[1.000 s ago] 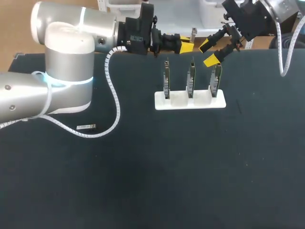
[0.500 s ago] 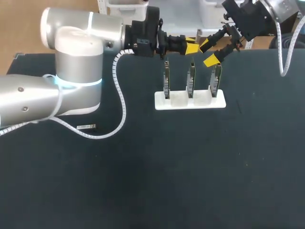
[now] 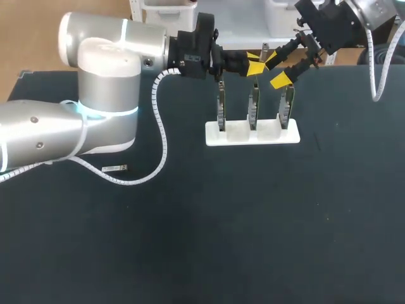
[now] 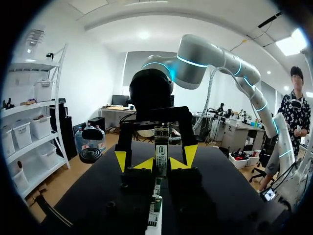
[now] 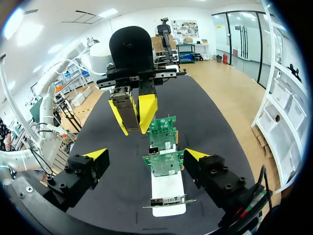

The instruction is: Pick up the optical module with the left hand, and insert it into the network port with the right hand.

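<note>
The dark surface (image 3: 190,240) stretches wide under both arms. The left fingers (image 5: 146,111) are clamped on the module (image 5: 128,111), a slim metal piece pinched from two sides between the yellow tips, with its end sticking out past them. They hold it in the air above the row of cards (image 3: 253,104), pointing towards the right arm. The right fingers (image 5: 95,153) face them, spread wide and holding nothing, with the module well clear of both tips. In the head view, one right tip sits close by the left tips and the other hangs just over the right-end card; whether any of them touch cannot be told. The three green cards stand upright, side by side, in a white holder (image 3: 266,137) near the surface's far edge. Well apart from all this, a small flat strip (image 3: 114,168) lies on the surface beside the left arm's white cable (image 3: 158,136).
</note>
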`<action>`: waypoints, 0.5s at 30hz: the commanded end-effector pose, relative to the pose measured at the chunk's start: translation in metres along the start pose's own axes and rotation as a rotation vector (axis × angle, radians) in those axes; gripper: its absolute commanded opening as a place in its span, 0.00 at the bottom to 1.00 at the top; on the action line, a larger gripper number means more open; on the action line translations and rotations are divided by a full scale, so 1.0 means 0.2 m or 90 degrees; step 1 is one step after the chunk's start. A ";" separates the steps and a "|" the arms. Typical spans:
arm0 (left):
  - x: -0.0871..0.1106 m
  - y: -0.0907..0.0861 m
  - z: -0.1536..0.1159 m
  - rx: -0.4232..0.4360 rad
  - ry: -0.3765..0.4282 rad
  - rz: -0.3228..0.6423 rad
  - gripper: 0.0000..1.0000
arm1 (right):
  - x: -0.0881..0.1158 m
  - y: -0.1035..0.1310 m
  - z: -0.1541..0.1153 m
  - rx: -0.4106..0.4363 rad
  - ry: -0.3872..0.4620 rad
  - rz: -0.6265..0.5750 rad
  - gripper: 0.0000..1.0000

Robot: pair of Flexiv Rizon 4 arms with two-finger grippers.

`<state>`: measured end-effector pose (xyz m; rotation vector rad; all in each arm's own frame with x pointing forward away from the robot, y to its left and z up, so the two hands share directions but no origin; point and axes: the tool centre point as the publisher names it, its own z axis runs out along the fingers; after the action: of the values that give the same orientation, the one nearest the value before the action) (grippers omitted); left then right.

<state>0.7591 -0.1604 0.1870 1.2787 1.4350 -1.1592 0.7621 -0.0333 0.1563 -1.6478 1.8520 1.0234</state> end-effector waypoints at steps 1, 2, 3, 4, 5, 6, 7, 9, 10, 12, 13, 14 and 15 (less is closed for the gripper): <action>0.01 0.02 0.01 0.008 -0.003 0.003 0.00 | 0.00 0.00 0.00 0.001 0.000 0.000 1.00; 0.02 0.02 0.01 0.009 -0.004 0.003 0.00 | 0.00 0.00 0.00 0.001 0.000 0.000 1.00; 0.02 0.03 0.02 0.010 -0.004 0.002 0.00 | 0.00 0.00 0.00 0.001 0.000 0.000 1.00; 0.02 0.03 0.02 0.012 -0.004 0.004 0.00 | 0.00 0.00 0.00 0.001 0.000 0.000 1.00; 0.02 0.03 0.02 0.012 -0.004 0.004 0.00 | 0.00 0.00 0.00 0.001 0.000 0.000 1.00; 0.03 0.04 0.02 0.013 -0.003 0.002 0.00 | 0.00 0.00 0.00 0.001 0.000 0.000 1.00; 0.03 0.04 0.02 0.014 -0.004 0.002 0.00 | 0.00 0.00 0.00 0.001 0.000 0.000 1.00; 0.04 0.04 0.02 0.014 -0.005 -0.002 0.00 | 0.00 0.00 0.00 0.001 0.000 0.000 1.00; 0.04 0.05 0.03 0.015 -0.005 -0.003 0.00 | 0.00 0.00 0.00 0.001 0.000 0.000 1.00; 0.04 0.05 0.03 0.015 -0.003 -0.005 0.00 | 0.00 0.00 0.00 0.001 0.000 0.000 1.00; 0.05 0.05 0.03 0.015 -0.001 -0.008 0.00 | 0.00 0.00 0.00 0.001 0.000 0.000 1.00; 0.05 0.05 0.03 0.015 0.001 -0.008 0.00 | 0.00 0.00 0.00 0.001 0.000 0.000 1.00; 0.06 0.05 0.03 0.015 0.003 -0.008 0.00 | 0.00 0.00 0.00 0.001 0.000 0.000 1.00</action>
<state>0.7642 -0.1619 0.1751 1.2812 1.4378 -1.1800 0.7621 -0.0333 0.1563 -1.6478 1.8520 1.0234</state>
